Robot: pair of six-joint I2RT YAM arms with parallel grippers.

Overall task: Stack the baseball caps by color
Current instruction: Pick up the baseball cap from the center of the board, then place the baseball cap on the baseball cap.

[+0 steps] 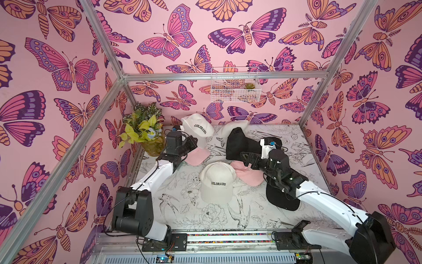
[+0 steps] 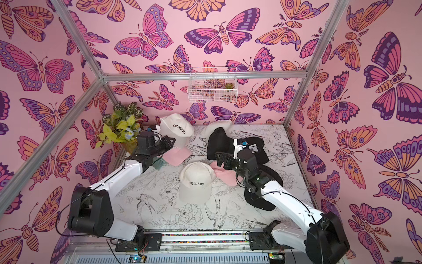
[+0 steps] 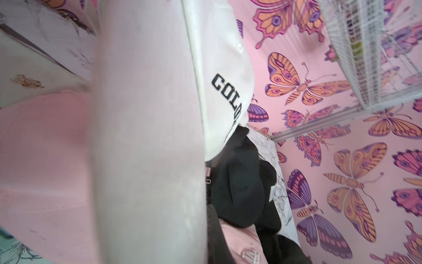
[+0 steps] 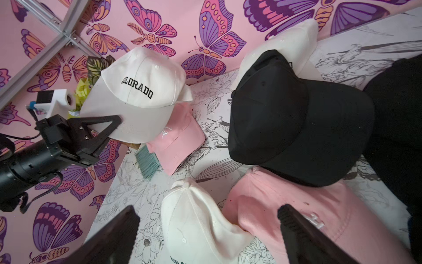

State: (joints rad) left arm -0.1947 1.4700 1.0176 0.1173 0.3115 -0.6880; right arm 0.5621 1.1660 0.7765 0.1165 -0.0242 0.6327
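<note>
Front right corner of counter: black cap mostly hidden under right arm. Back edge: rear white cap half behind second black cap. Left wrist view: brim of lettered white cap blurred, lettering partly hidden. Logo of pink cap unreadable.

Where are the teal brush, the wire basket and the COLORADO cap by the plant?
teal brush (image 4: 147,162): right wrist view, on its bristles.
wire basket (image 1: 230,96): a top view, on its front mesh wall.
COLORADO cap by the plant (image 4: 146,73): right wrist view, on its crown above the lettering.
</note>
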